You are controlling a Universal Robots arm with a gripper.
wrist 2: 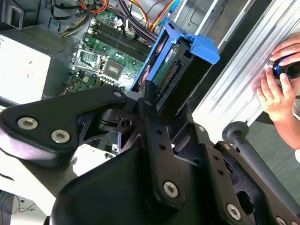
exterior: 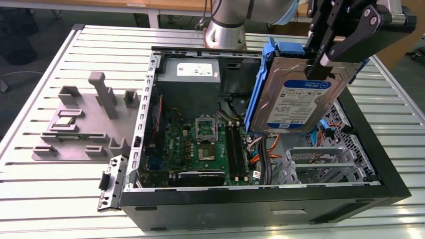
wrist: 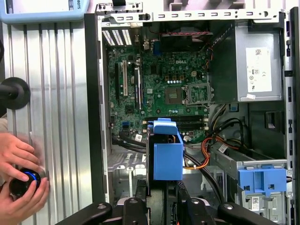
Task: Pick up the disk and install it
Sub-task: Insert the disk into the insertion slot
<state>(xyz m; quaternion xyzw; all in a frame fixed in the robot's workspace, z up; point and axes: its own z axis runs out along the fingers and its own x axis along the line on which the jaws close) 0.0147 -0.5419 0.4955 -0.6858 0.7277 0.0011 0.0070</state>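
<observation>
The disk (exterior: 299,102), a silver drive with a white-and-blue label in a bright blue carrier, hangs nearly upright over the open computer case (exterior: 371,149). My gripper (exterior: 317,59) is shut on its upper edge, near the exterior view's right. Both wrist views show the disk edge-on, as the blue carrier (wrist 2: 187,54) (wrist: 166,154), with the gripper (wrist 2: 151,96) (wrist: 164,199) clamped on it. Below it lie the motherboard (exterior: 199,144), orange and black cables (wrist: 206,159) and a silver drive cage (exterior: 319,162).
A grey power-supply box (exterior: 189,74) sits at the case's far end. A blue bracket (wrist: 262,180) stands in the case. A grey fixture plate (exterior: 79,127) lies on the slatted table at the exterior view's left. A person's hands (wrist: 18,164) hold a small black device beside the case.
</observation>
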